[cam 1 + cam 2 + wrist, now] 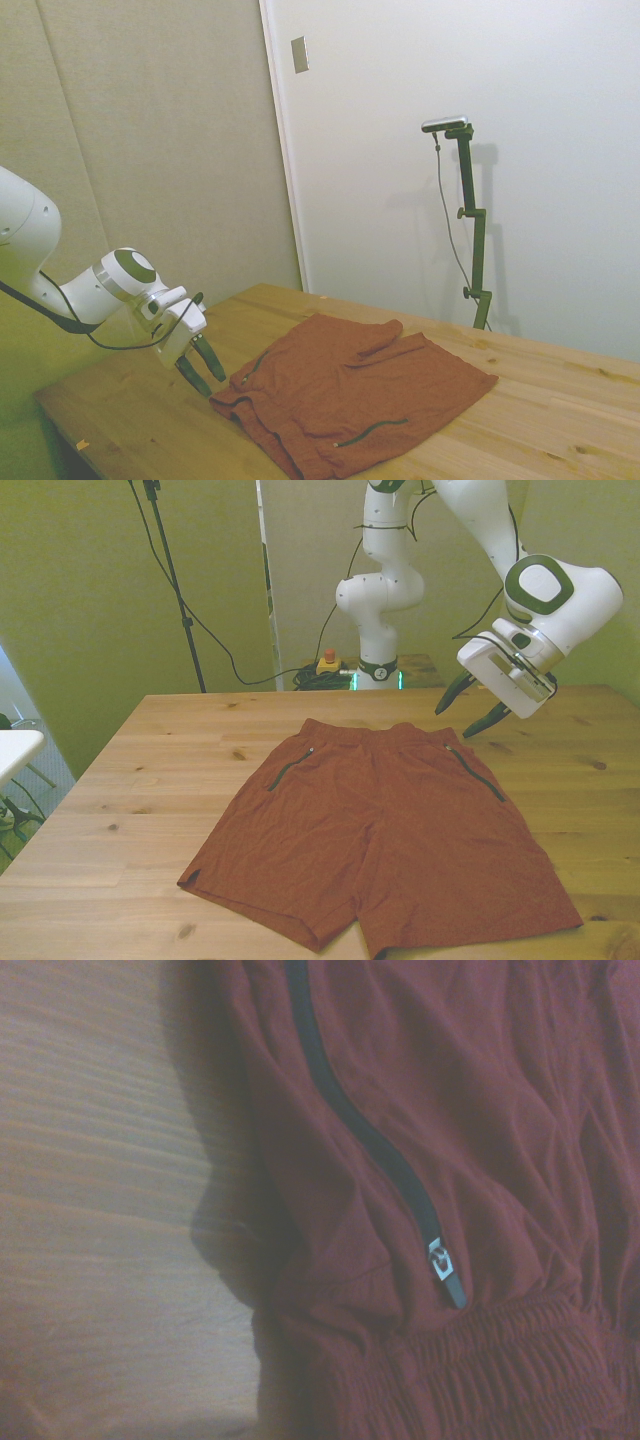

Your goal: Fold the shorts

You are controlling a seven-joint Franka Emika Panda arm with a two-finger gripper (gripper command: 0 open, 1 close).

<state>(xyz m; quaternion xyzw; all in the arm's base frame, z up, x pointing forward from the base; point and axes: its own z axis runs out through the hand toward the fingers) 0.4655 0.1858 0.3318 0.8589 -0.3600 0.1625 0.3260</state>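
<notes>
While hovering with fingers spread, my gripper (201,369) is hanging beside shorts (350,400) lying flat on table (560,400). Front view: gripper (467,712) pointing near waistband corner, front view's right. Wrist view: zipper (380,1150) running toward waistband.

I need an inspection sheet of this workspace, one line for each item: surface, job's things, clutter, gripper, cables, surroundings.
Surface: wooden table, bare wood around the cloth.
Job's things: shorts lie spread flat and unfolded, waistband toward the far edge; a dark pocket zipper shows close in the wrist view.
Clutter: nothing seen on the table.
Gripper: gripper open, empty, fingers pointing down above the table, near the waistband corner on the front view's right, not touching the cloth.
Cables: black cable hangs behind the table; another runs along the arm.
Surroundings: plain walls; a yellow box with a red button near the robot base.
</notes>
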